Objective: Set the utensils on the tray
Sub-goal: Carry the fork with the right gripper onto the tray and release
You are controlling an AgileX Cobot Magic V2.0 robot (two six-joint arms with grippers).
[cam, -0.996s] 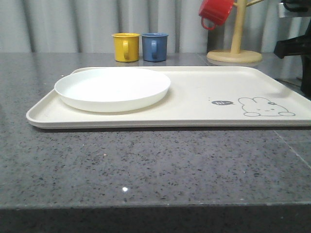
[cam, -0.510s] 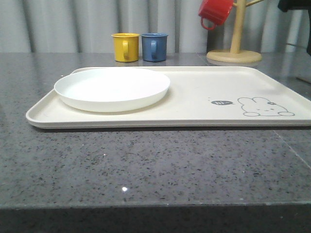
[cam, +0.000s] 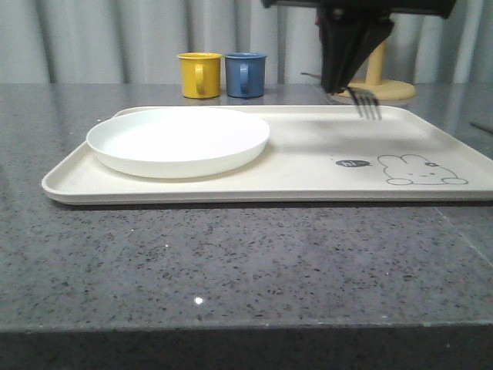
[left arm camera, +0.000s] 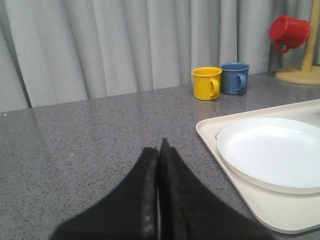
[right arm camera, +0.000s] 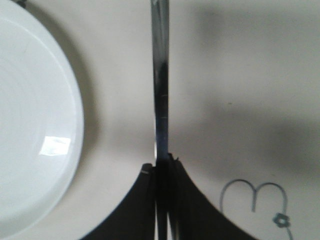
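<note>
On the grey bench [cam: 231, 262] the tray [cam: 308, 166] holds the plate [cam: 178, 140], and right of the plate the right pincer [cam: 350, 81] pinches the fork [cam: 367, 103] tines-down above the tray, while the left pincer [left arm camera: 159, 150] rests closed and empty; released this high, the fork could bounce off.

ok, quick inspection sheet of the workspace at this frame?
Surface: grey speckled countertop.
Job's things: cream tray; white plate on the tray's left part; fork held above the tray, tines down.
Clutter: yellow mug, blue mug, red mug on a wooden mug stand.
Grippers: right gripper shut on the fork; left gripper shut, empty.
Cables: nothing seen.
Surroundings: grey curtain.
</note>
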